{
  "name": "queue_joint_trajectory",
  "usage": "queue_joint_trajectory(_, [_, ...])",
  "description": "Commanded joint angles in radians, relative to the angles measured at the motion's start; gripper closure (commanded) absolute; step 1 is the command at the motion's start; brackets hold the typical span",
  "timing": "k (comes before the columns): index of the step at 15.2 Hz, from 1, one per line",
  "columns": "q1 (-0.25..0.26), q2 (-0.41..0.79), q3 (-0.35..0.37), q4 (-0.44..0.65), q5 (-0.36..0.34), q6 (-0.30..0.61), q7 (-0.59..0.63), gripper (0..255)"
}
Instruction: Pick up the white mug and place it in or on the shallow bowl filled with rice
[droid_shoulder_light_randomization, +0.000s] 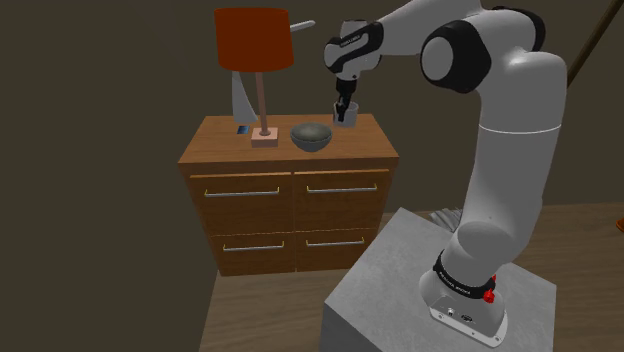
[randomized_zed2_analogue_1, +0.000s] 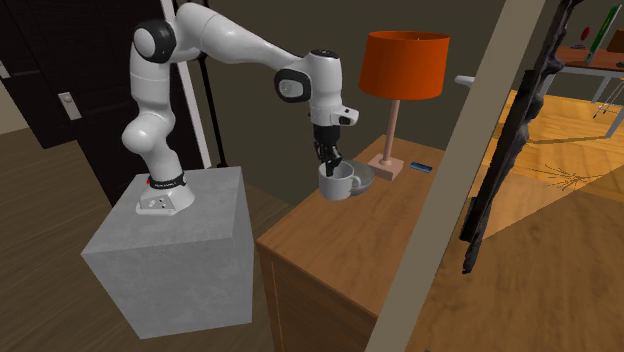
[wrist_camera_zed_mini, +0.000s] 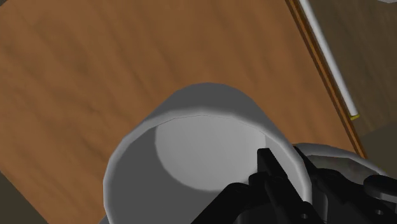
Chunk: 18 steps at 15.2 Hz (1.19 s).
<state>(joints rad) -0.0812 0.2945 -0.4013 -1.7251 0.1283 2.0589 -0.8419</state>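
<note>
A white mug (droid_shoulder_light_randomization: 346, 110) (randomized_zed2_analogue_1: 337, 182) (wrist_camera_zed_mini: 191, 146) stands upright near the back of the wooden dresser top (droid_shoulder_light_randomization: 225, 150) (randomized_zed2_analogue_1: 340, 245). I cannot tell whether the mug rests on the top or hangs just above it. My gripper (droid_shoulder_light_randomization: 344, 101) (randomized_zed2_analogue_1: 329, 161) (wrist_camera_zed_mini: 287, 170) comes down from above, shut on the mug's rim, with one finger (wrist_camera_zed_mini: 270, 170) inside the cup. A shallow grey bowl (droid_shoulder_light_randomization: 312, 136) (randomized_zed2_analogue_1: 364, 178) sits close beside the mug, towards the lamp. In the second exterior view the mug partly covers the bowl.
A lamp with an orange shade (droid_shoulder_light_randomization: 253, 40) (randomized_zed2_analogue_1: 404, 63) stands on the dresser just past the bowl, and a small blue object (droid_shoulder_light_randomization: 242, 129) (randomized_zed2_analogue_1: 421, 166) lies by its base. A slanted wooden beam (randomized_zed2_analogue_1: 450, 200) crosses the second exterior view's foreground.
</note>
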Motion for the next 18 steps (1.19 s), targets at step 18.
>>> queue_joint_trajectory(18, [0.04,0.017,0.021,0.234,-0.014,-0.215,0.091,255])
